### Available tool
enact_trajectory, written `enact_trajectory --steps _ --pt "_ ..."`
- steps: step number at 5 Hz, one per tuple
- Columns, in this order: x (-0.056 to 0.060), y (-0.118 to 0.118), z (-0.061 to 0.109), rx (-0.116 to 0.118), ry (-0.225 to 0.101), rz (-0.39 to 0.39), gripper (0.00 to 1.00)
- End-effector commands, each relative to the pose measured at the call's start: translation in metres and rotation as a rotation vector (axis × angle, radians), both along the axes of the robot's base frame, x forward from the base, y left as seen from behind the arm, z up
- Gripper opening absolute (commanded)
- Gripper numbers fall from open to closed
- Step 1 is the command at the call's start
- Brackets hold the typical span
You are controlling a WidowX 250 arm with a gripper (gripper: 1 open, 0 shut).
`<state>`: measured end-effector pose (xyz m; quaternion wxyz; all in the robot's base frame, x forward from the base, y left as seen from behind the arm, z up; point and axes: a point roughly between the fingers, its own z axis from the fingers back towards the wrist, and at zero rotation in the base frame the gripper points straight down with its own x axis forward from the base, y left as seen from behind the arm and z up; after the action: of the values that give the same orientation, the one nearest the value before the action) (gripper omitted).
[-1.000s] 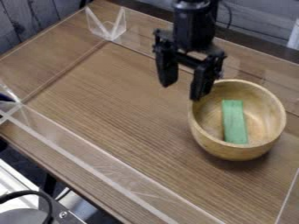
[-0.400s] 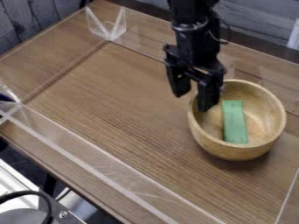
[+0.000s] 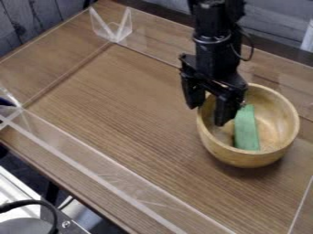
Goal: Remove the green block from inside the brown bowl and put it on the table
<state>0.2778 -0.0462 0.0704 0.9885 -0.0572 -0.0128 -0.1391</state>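
Wood-grain table (image 3: 110, 101), green block (image 3: 246, 128) in brown bowl (image 3: 279, 135), just right of open claw (image 3: 210, 106)

A: Where's the bowl (image 3: 251, 128)?
B: On the table (image 3: 110, 101), toward four o'clock from its middle.
A: And the block (image 3: 246, 129)?
B: Inside the bowl, lying roughly twelve to six.
A: The gripper (image 3: 210, 103)?
B: Over the bowl's rim at nine o'clock (just left of the block).

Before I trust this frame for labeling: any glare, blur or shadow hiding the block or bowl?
Camera view: soft overall; bright glare streaks on the clear walls only. The open gripper is dark and slightly smeared, covering part of the brown bowl rim. The green block stays readable, evenly lit, no strong shadow on it.
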Motion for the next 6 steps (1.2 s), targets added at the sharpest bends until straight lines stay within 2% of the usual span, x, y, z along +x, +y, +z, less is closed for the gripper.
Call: enact_trajectory --steps 1,2,4,6 --pt "0.005 -0.006 0.004 0.036 -0.026 -0.014 1.0" --pt "0.004 -0.009 -0.001 0.068 -0.012 -0.023 1.0" --pt "0.018 -0.009 -0.023 0.044 0.033 -0.109 1.0" --pt "0.029 -0.015 -0.018 0.045 -0.001 -0.17 1.0"
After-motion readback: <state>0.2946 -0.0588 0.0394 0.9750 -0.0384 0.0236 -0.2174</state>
